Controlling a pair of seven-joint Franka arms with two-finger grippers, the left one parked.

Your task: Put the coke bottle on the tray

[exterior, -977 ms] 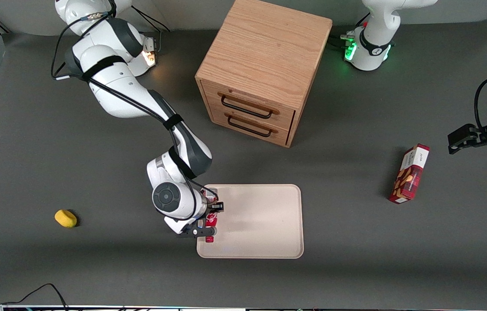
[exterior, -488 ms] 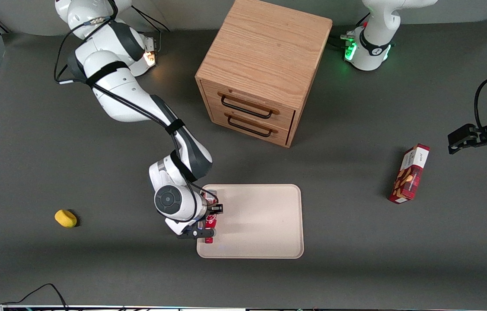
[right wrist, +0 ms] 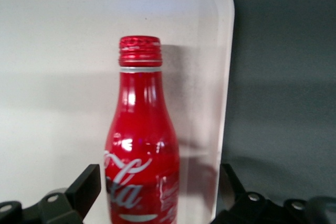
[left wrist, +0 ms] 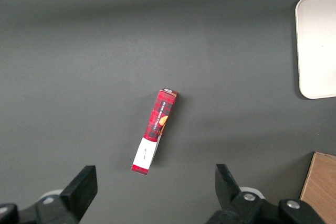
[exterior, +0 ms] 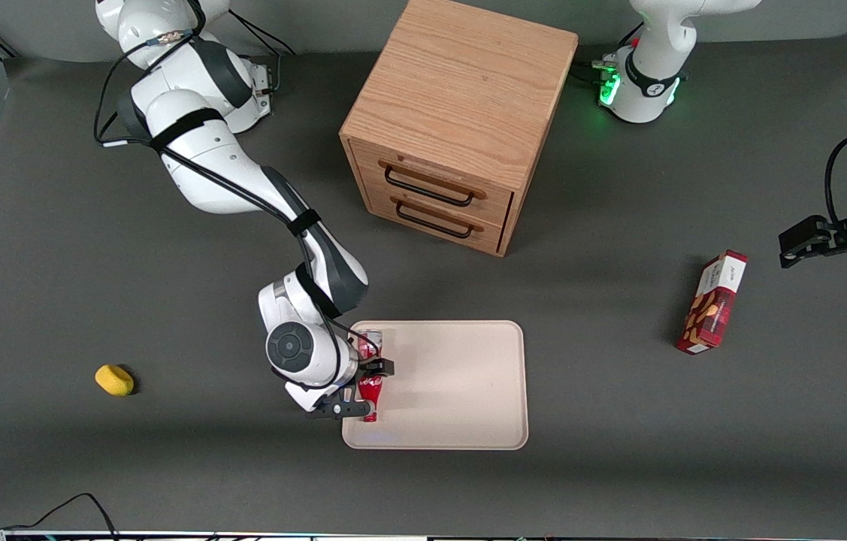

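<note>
Now released: end effector point(exterior: 367, 388) fingers point(right wrist: 84, 186) spread wider than half a second ago, standing clear of the coke bottle point(exterior: 370, 391) on both sides. Bottle lying on the tray point(exterior: 461, 391), just inside the rim at the working arm's end, cap toward the front camera. Placement looks done; retreat probably next. Wrist low over the tray edge, forearm slanting down from above the desk point(exterior: 92, 285).

The gripper point(exterior: 369, 388) straddles the coke bottle point(exterior: 370, 389), apparently lying on the tray point(exterior: 453, 383), fingers apart.
</note>
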